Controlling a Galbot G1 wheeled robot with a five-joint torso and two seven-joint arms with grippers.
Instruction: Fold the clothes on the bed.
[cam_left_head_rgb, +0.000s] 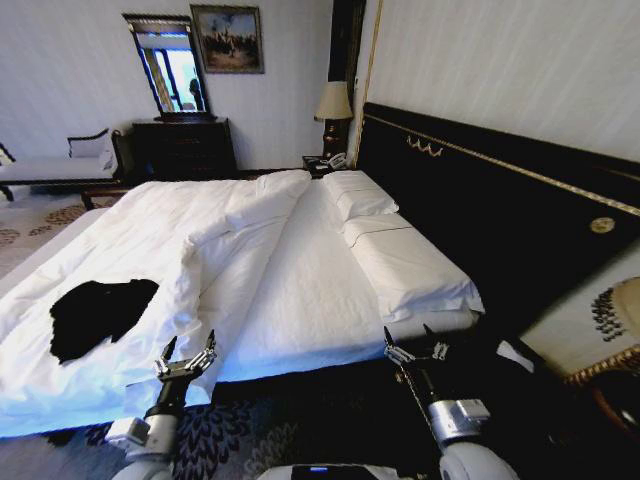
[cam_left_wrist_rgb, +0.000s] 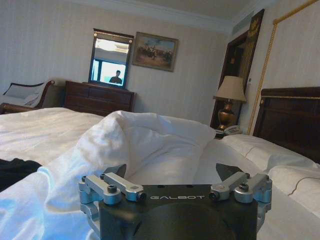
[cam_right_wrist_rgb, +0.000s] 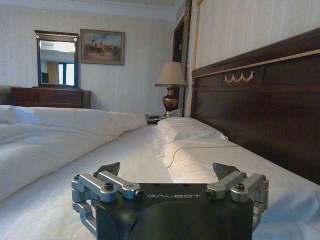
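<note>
The clothes (cam_left_head_rgb: 98, 314), a crumpled black T-shirt, lie on the white duvet at the near left of the bed (cam_left_head_rgb: 300, 270); a dark edge of the clothes (cam_left_wrist_rgb: 15, 170) also shows in the left wrist view. My left gripper (cam_left_head_rgb: 187, 352) is open at the bed's near edge, a little right of the shirt, holding nothing. My right gripper (cam_left_head_rgb: 413, 343) hangs open by the near edge beside the closest pillow (cam_left_head_rgb: 410, 270). The same open grippers appear as the left gripper (cam_left_wrist_rgb: 172, 171) and right gripper (cam_right_wrist_rgb: 169, 170) in the wrist views.
The duvet is bunched in a ridge (cam_left_head_rgb: 215, 235) down the bed's middle. A dark headboard (cam_left_head_rgb: 500, 200) runs along the right. A bedside lamp (cam_left_head_rgb: 335, 105), dresser with mirror (cam_left_head_rgb: 185, 145) and chaise (cam_left_head_rgb: 55, 165) stand beyond. A round table (cam_left_head_rgb: 610, 330) sits at the near right.
</note>
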